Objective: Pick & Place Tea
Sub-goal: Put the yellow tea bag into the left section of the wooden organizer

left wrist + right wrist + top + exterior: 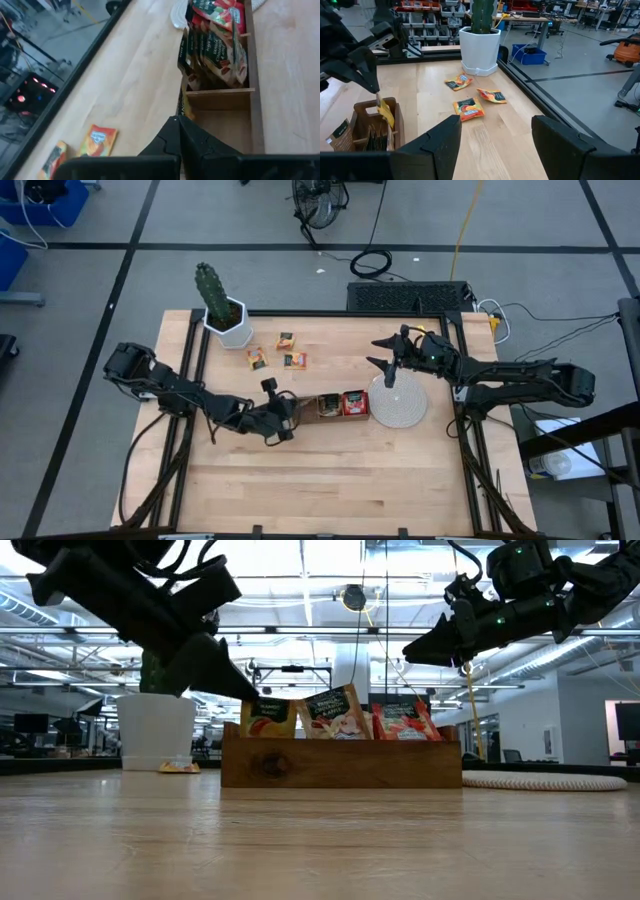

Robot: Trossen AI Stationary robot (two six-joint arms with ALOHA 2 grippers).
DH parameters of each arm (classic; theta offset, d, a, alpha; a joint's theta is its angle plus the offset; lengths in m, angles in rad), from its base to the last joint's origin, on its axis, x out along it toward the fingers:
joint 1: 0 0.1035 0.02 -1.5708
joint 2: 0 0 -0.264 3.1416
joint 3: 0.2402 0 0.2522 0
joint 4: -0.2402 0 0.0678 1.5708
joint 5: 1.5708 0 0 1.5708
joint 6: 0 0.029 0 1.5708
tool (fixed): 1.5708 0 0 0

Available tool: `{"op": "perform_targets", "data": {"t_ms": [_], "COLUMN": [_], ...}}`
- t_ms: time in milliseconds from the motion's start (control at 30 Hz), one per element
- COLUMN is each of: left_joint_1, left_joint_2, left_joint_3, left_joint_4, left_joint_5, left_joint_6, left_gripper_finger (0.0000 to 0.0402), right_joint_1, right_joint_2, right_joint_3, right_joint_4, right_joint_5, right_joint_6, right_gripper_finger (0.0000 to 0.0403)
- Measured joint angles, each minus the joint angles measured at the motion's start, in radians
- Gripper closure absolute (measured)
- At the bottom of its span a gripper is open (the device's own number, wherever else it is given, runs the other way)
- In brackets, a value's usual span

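The left pincer (372, 87), clenched on a yellow sachet (385, 114), hangs over the tray's (330, 416) end compartment (the right pincer (385, 360) waits released above the disc (400, 402)).

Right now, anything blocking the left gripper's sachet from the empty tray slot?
Nothing visible. The left gripper holds a yellow sachet at the wooden tray's end compartment, which looks empty; the other sachets sit in neighbouring slots.

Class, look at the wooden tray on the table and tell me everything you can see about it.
The wooden tray is a long, low, brown box with thin dividers making three compartments. It lies flat near the middle of the table, one end beside the round white mat. Tan sachets fill the middle compartment, red sachets the end one by the mat. The left claw, shut on a yellow sachet, holds it over the near-empty third compartment.
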Motion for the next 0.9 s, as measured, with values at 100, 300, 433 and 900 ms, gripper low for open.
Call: {"op": "perform_targets", "data": {"t_ms": [100, 300, 433, 900], "left_joint_1": [0.015, 0.055, 0.071, 0.076], "left_joint_2": [0.0, 0.0, 0.0, 0.0], "left_joint_3": [-0.017, -0.024, -0.025, -0.025], "left_joint_4": [0.015, 0.011, 0.019, 0.076], "left_joint_5": [0.002, 0.06, 0.061, 0.064], "left_joint_6": [0.013, 0.017, 0.051, 0.126], "left_gripper_finger": [0.0401, 0.04, 0.04, 0.0397], "right_joint_1": [0.0, 0.0, 0.0, 0.0], "right_joint_2": [0.0, 0.0, 0.0, 0.0], "right_joint_3": [0.0, 0.0, 0.0, 0.0], "right_joint_4": [0.0, 0.0, 0.0, 0.0], "right_joint_5": [0.0, 0.0, 0.0, 0.0], "right_joint_6": [0.004, 0.004, 0.004, 0.002], "right_gripper_finger": [0.0177, 0.0177, 0.0177, 0.0177]}}
